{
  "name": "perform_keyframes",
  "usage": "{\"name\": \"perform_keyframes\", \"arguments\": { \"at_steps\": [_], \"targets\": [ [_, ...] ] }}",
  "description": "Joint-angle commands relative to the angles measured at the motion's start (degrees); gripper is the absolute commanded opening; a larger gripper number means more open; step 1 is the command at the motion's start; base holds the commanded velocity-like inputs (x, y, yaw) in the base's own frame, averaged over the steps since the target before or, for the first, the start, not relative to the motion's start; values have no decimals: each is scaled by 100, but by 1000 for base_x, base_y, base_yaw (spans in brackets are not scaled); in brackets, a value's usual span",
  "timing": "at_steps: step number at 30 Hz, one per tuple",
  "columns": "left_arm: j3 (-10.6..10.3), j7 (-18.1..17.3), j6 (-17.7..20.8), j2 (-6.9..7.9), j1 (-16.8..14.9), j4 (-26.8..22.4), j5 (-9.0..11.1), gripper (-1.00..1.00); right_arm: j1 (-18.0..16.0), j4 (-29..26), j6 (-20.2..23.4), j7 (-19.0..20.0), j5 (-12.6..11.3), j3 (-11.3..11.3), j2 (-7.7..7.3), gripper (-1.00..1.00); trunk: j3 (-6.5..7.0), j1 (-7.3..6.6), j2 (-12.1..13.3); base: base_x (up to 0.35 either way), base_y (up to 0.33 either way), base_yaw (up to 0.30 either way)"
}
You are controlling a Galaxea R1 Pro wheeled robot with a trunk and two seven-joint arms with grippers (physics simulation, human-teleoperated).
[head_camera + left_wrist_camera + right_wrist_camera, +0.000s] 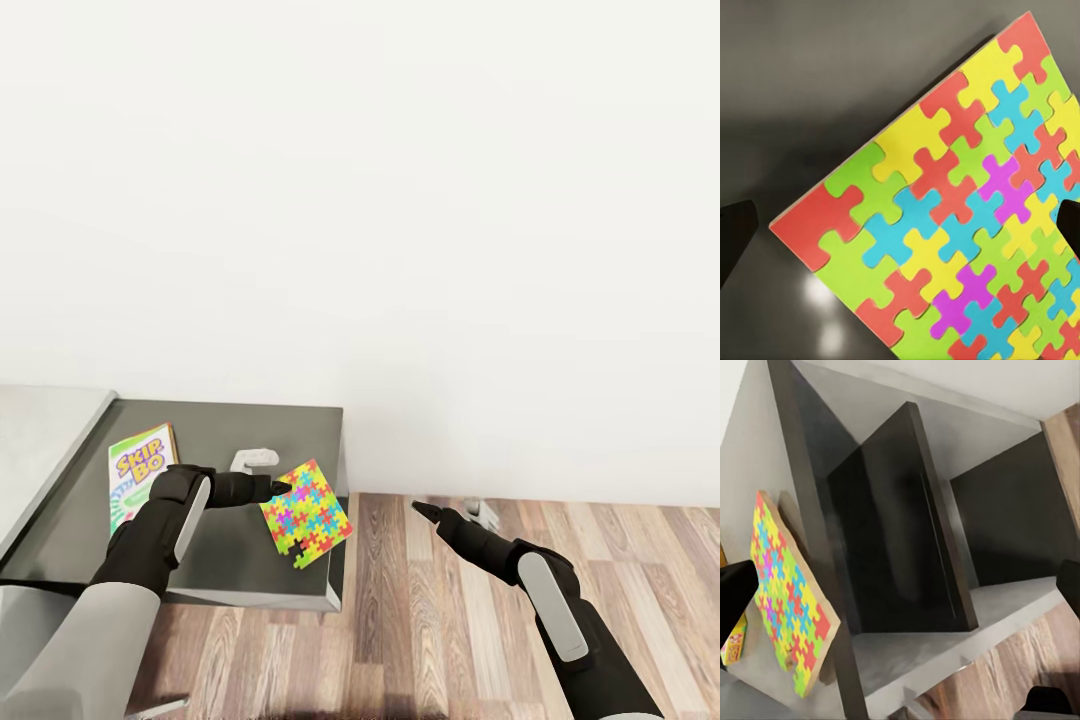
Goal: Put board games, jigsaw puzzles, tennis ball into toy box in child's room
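Note:
A jigsaw puzzle (308, 514), a flat slab of many-coloured interlocking shapes, lies on the dark grey corner section of the table (215, 560), one corner past the table's right edge. My left gripper (283, 488) is at its left corner, open. In the left wrist view the puzzle (960, 217) spreads close below the gripper (900, 232), both dark fingers (735, 240) wide apart. A green-edged board game (140, 472) lies to the left, behind my left forearm. My right gripper (422, 509) hangs over the floor to the right of the table, open (900, 585); its camera sees the puzzle's edge (791, 607).
The light grey table top (40, 440) continues to the left. A small pale grey object (255, 460) sits behind the left gripper. Dark open compartments (892, 532) lie under the table. Wooden floor (450, 620) spreads to the right, with a small grey item (483, 513) by the white wall.

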Motion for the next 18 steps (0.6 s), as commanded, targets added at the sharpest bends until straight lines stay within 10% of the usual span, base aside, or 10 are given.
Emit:
{"name": "perform_keyframes", "arguments": {
  "at_steps": [1,18],
  "targets": [
    [9,-29,29,-3,-4,-4,-16,100,-2,-3,32,27,16,-9,1,100,-18,3,-10,0,0,0],
    [26,-29,24,7,-4,-4,-16,100,0,-4,32,27,22,-4,1,100,-178,3,-10,0,0,0]
  ]
}}
